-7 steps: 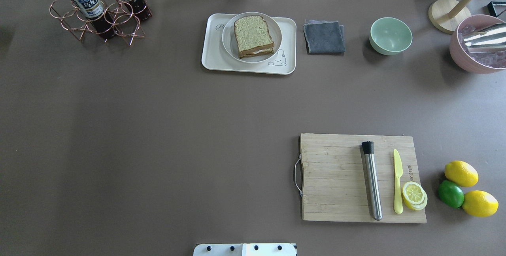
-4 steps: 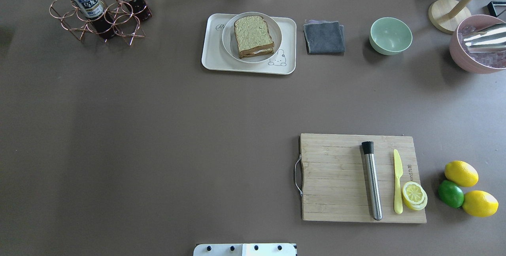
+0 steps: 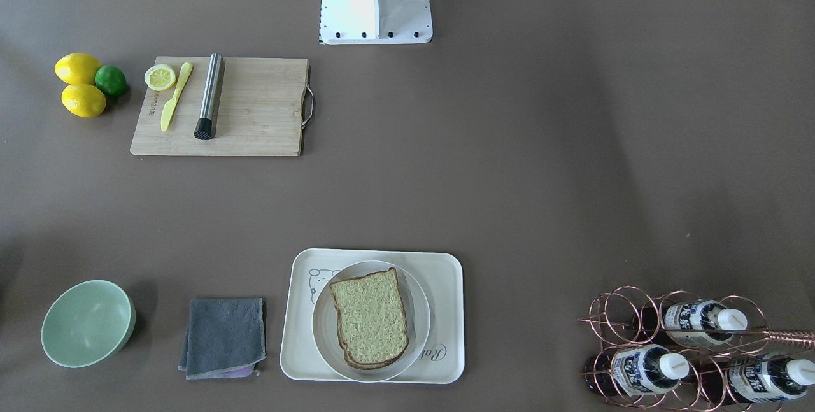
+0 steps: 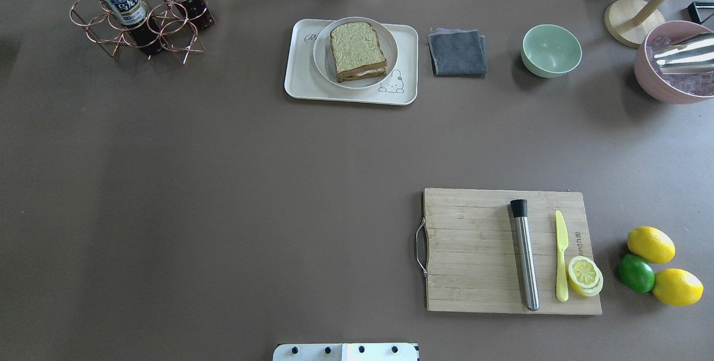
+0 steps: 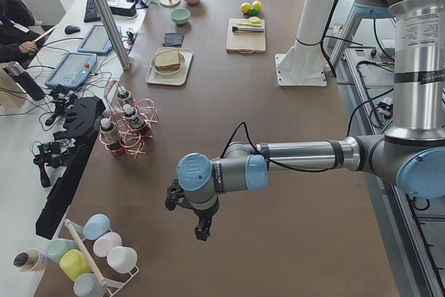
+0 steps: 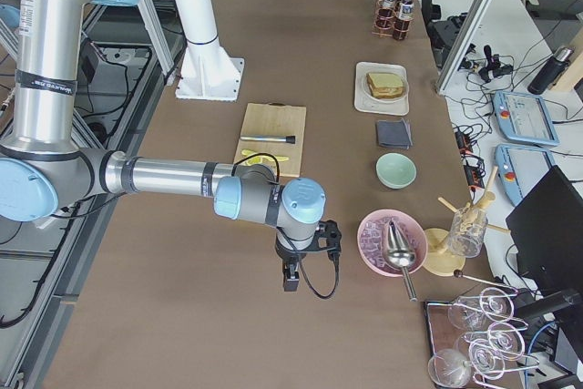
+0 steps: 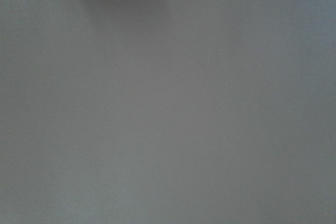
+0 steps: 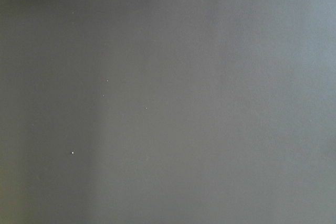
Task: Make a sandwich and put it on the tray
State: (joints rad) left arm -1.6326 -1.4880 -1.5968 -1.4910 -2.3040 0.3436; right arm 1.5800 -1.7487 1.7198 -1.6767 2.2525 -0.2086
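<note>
The sandwich, two tan bread slices with white filling showing at its edge, lies on a round white plate. The plate sits on the cream tray at the table's far middle. They also show in the front view: sandwich, plate, tray. My left gripper shows only in the left side view, hanging over bare table far from the tray. My right gripper shows only in the right side view, also over bare table. I cannot tell whether either is open or shut.
A wooden cutting board holds a steel muddler, a yellow knife and a lemon slice. Lemons and a lime lie beside it. A grey cloth, green bowl, pink bowl and bottle rack stand along the back.
</note>
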